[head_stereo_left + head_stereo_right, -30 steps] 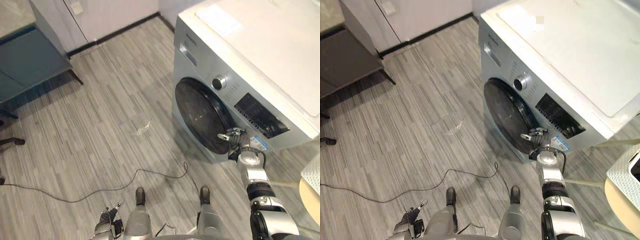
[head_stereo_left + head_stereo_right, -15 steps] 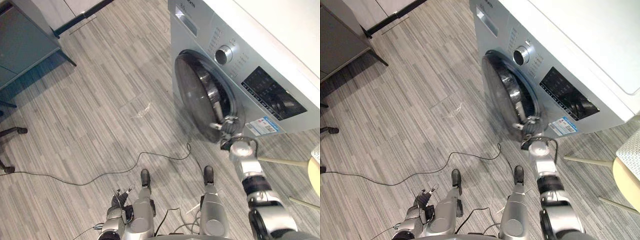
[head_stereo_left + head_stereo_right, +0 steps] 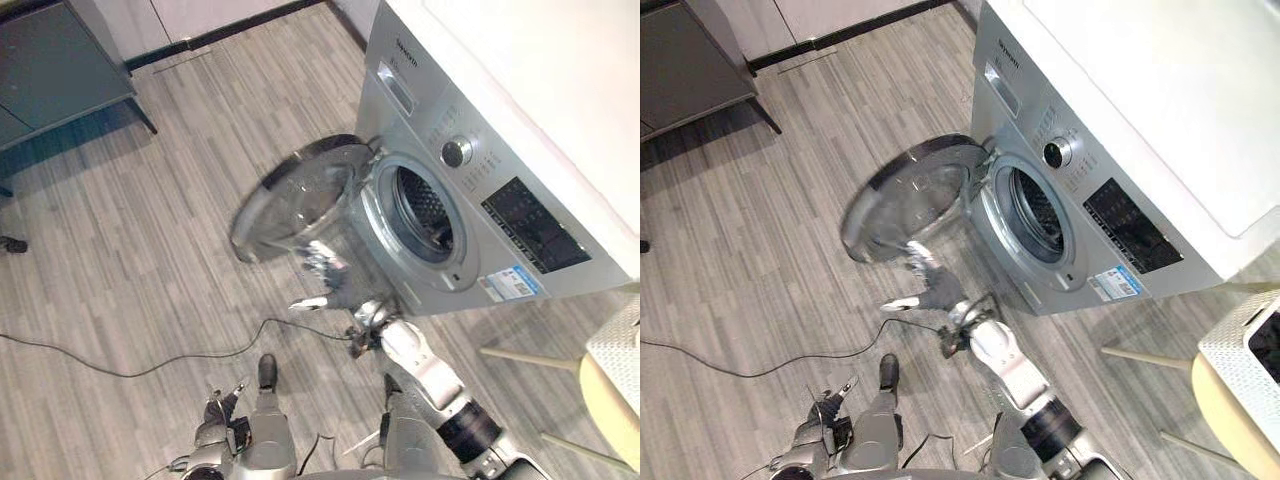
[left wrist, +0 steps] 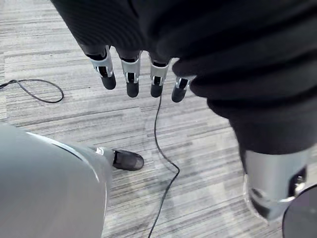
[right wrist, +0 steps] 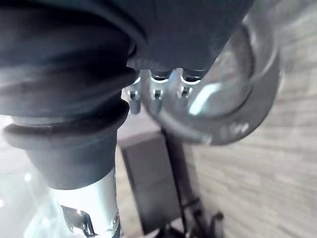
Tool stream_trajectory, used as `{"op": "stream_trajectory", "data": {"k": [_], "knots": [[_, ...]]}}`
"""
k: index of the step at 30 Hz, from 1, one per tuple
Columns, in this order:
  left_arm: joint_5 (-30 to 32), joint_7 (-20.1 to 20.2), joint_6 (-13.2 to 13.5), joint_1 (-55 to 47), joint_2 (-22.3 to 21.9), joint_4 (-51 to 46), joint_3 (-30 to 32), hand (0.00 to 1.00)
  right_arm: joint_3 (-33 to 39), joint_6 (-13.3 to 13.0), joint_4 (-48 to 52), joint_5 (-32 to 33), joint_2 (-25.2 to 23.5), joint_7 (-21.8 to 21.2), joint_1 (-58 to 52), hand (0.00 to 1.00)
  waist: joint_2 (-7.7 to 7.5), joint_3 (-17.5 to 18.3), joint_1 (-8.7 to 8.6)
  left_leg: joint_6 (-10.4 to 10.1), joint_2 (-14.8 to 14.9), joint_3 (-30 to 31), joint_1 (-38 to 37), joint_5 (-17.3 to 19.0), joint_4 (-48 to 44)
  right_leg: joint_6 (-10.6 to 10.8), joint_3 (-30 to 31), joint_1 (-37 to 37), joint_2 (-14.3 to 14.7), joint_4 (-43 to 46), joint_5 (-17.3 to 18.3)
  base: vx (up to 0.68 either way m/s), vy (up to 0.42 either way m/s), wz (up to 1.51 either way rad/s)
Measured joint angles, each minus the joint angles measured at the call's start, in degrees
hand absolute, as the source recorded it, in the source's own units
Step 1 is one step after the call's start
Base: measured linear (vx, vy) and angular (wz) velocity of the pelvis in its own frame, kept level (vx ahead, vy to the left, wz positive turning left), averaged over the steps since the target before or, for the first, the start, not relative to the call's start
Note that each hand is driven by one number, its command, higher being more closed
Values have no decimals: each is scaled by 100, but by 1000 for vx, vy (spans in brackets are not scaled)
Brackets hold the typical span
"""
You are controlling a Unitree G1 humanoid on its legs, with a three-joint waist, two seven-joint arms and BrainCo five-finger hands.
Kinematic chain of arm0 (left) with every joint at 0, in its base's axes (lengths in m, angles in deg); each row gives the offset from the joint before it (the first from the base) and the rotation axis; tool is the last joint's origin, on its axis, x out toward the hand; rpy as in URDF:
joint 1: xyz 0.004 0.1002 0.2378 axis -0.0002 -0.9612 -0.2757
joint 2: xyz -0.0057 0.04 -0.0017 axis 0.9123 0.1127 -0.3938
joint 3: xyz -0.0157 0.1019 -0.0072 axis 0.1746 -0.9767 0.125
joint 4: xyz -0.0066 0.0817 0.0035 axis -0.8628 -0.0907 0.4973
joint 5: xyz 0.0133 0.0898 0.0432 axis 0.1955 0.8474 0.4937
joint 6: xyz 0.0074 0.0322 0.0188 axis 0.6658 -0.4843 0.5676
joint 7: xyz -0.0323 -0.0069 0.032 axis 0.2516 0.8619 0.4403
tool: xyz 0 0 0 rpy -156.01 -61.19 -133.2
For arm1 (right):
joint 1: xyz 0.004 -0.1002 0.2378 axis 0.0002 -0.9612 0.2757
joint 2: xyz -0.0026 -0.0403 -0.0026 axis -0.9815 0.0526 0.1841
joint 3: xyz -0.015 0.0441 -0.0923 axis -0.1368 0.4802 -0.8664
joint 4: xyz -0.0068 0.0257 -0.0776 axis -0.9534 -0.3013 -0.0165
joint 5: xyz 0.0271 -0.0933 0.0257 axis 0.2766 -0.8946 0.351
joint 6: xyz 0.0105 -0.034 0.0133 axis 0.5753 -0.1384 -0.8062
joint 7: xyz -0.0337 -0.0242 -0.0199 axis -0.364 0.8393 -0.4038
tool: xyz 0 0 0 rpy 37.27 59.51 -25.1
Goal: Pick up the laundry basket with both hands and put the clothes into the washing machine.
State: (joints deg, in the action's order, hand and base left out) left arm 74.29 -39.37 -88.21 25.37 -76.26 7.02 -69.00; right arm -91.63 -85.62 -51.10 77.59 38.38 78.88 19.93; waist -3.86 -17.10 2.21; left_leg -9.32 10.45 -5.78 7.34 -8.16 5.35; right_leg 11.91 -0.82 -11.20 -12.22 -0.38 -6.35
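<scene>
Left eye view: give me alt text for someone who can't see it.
A washing machine stands with its round door swung wide open, drum exposed. The right hand is by the door's lower edge; the left hand hangs low.

L: left robot hand [image 3: 222,410] low at 7 o'clock in head view, hanging; fingers [image 4: 130,77] straight and relaxed, holding nothing | R: right arm [image 3: 415,355] enters from 5 o'clock, stretched toward 11 o'clock | right robot hand [image 3: 933,285] near view centre, fingers extended, thumb [image 3: 898,303] out toward 9 o'clock, holding nothing
</scene>
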Motion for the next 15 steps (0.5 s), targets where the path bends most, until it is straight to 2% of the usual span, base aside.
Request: {"op": "stream_trajectory", "data": {"k": [5, 10, 11, 13, 15], "knots": [[213, -6, -16, 104, -34, -68, -101, 0, 1116, 6, -11, -471, 271, 135, -1008, 0, -7, 44, -173, -61, 11, -201, -7, 47, 2, 10, 211, -139, 22, -25, -15, -10, 3, -21], [178, -170, -28, 580, 71, -644, -264, 0, 2016, 81, -766, -995, -112, 387, -1819, 0, -6, 124, -395, -40, 95, -491, 74, 30, 1, -47, 434, -376, 144, -95, -145, -8, -23, -31], [113, -251, 3, 796, 196, -816, -254, 0, 2174, 156, -1081, -1109, -205, 412, -1920, 0, -36, 161, -460, -113, 128, -658, 72, 86, 2, -53, 632, -508, 198, -101, -189, -12, -19, -54], [-78, -342, 71, 1034, 411, -908, -217, 0, 2276, 238, -1243, -1156, -286, 509, -2061, 0, -77, 199, -465, -142, 169, -878, 45, 108, 2, -68, 841, -632, 272, -151, -266, -7, -31, -69], [-434, -517, 91, 1445, 810, -871, 137, 0, 2406, 292, -1509, -1313, -307, 541, -2229, 0, -114, 221, -641, -198, 264, -1164, -48, 150, 4, -89, 1100, -709, 414, -209, -333, 4, -45, -67]]}}
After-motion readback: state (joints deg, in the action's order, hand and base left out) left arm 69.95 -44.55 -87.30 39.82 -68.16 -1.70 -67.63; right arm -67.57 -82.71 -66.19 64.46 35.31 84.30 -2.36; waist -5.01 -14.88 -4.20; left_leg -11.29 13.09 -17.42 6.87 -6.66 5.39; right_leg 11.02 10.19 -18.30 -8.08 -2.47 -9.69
